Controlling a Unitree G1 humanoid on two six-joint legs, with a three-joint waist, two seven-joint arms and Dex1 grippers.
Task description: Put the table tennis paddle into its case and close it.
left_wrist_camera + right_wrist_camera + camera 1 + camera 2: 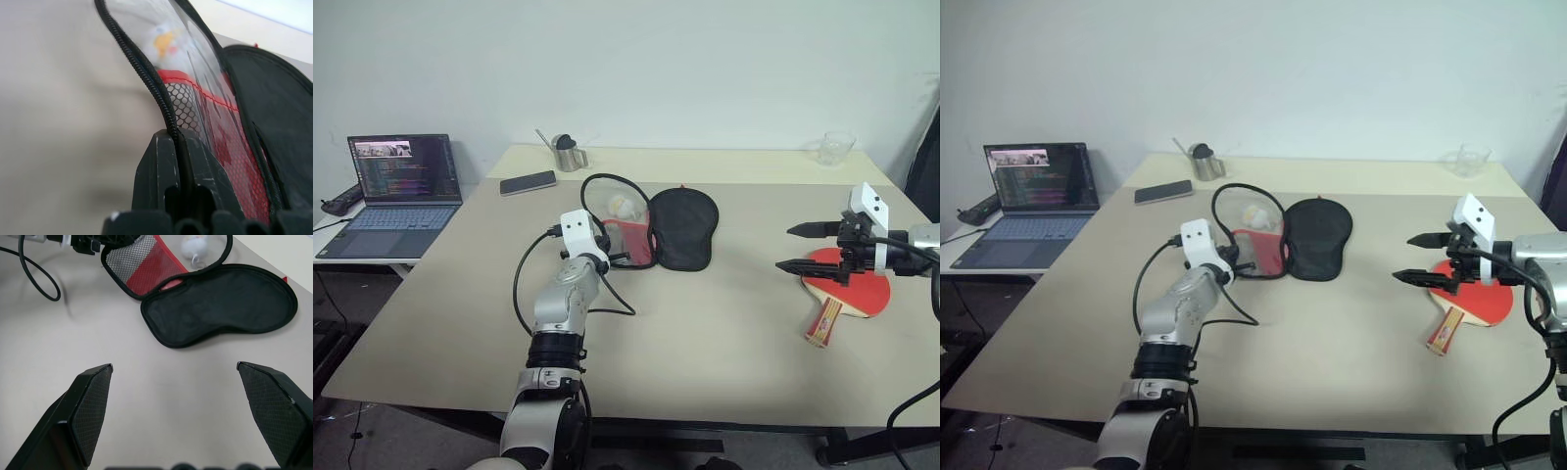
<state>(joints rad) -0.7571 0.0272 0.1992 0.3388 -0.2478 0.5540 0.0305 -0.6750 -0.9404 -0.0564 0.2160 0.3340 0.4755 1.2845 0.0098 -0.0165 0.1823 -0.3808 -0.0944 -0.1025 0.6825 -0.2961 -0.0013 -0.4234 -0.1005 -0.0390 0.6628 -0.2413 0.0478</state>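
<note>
Left hand (607,247) clamps the case (651,227) flap up mid-surface; right hand (796,248), fingers apart, hovers over the paddle (850,290) near the right edge.

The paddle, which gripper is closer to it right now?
Right. The right gripper hovers open just above the table tennis paddle; the left gripper is across the table, shut on the case edge.

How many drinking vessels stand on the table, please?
2. A metal cup stands at the far edge beside the phone; a clear glass cup stands near the far right corner. None looks hidden.
</note>
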